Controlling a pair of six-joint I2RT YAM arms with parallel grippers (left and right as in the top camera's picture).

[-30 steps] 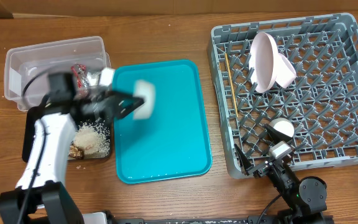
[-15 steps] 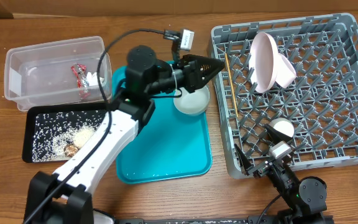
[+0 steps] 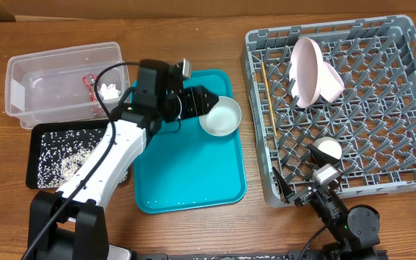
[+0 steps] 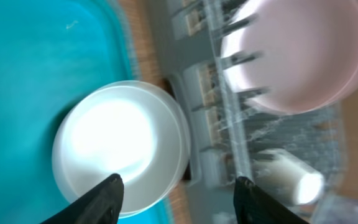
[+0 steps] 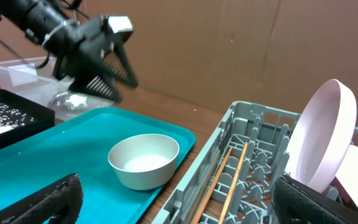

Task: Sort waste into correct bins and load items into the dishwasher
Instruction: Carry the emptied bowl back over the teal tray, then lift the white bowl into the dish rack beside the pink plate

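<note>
A white bowl (image 3: 220,115) stands upright and empty at the right edge of the teal tray (image 3: 186,173), close to the dishwasher rack (image 3: 360,123). My left gripper (image 3: 206,101) hangs open just left of the bowl and above it, holding nothing; in the left wrist view the bowl (image 4: 120,146) lies under the left fingertip (image 4: 107,193). The pinkish plate (image 3: 307,70), the cup (image 3: 328,149) and the chopsticks (image 3: 268,97) are in the rack. The clear tub (image 3: 27,87) holds the red wrapper (image 3: 90,83) and tissue (image 3: 109,90). Rice scraps lie in the black tray (image 3: 38,133). My right gripper (image 3: 298,189) is open and empty at the rack's near-left corner.
The right wrist view looks across the teal tray (image 5: 42,168) at the bowl (image 5: 143,160), the chopsticks (image 5: 229,180) and the upright plate (image 5: 322,140), with the left gripper (image 5: 118,84) beyond. A cardboard wall stands behind the table.
The left arm carried the bowl from the tray's left side to its right edge, set it down upright, opened and drew back a little. The right arm has not moved.
</note>
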